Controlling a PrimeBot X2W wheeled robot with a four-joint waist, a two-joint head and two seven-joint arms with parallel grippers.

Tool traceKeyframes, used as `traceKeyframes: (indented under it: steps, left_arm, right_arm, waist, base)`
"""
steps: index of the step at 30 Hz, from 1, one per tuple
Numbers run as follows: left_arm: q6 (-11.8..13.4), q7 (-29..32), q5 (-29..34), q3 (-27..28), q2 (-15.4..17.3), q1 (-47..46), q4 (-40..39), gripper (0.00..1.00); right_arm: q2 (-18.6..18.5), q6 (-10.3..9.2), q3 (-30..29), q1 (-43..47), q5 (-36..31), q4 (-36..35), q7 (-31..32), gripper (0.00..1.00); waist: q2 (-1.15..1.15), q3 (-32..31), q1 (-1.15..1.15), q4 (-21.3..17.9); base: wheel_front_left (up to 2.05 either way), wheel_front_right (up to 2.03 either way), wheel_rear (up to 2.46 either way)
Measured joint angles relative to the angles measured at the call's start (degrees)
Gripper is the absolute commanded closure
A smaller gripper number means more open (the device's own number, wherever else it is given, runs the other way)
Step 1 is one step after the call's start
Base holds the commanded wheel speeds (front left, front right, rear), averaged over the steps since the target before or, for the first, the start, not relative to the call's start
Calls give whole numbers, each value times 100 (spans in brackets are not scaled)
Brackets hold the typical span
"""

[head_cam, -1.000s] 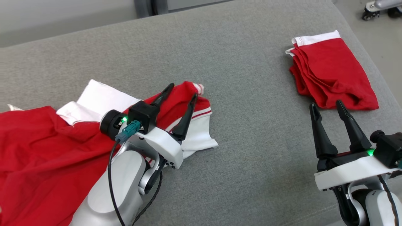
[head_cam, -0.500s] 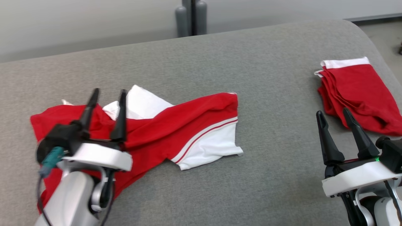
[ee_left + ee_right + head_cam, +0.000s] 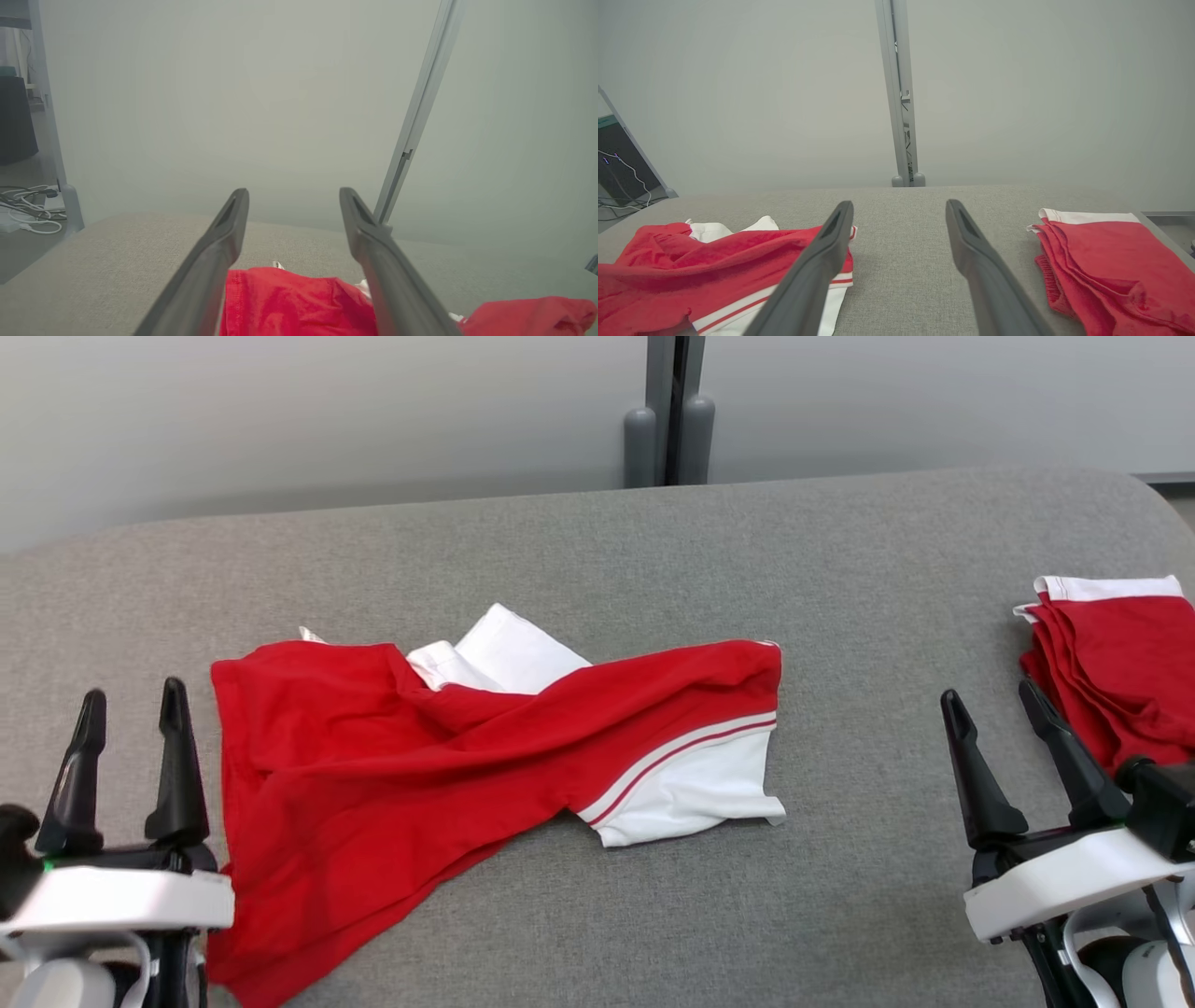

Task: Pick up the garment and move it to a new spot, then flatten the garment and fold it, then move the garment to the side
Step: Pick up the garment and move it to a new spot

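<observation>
Pincer on the left (image 3: 133, 691), spread and empty, has let go and drawn back to eight o'clock; the right pincer (image 3: 988, 691) waits spread at four. The red-and-white garment (image 3: 420, 747) lies crumpled mid-counter (image 3: 597, 551), so relocating looks done and flattening comes next.

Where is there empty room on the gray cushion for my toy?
Between the crumpled red shirt and the folded red garment the cushion is bare, and along the back edge too. The left side is crowded by the shirt.

Matt cloth garment (image 3: 401, 756), coarse woven couch (image 3: 597, 551)
</observation>
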Motion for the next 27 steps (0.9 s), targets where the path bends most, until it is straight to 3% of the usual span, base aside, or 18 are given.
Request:
traceKeyframes:
  steps: [8, 27]
  left_arm:
    - [-140, 0, -68, 189, 165, 706, -288, 0]
    - [324, 467, 338, -187, 240, 1746, -1102, 0]
  right_arm:
    - [-45, 0, 29, 154, 32, 16, 78, 0]
    - [-41, 0, -9, 732, 112, 15, 188, 0]
  waist:
    - [0, -274, 0, 90]
    - [0, -860, 0, 49]
  base:
    - [0, 0, 0]
    - [0, 0, 0]
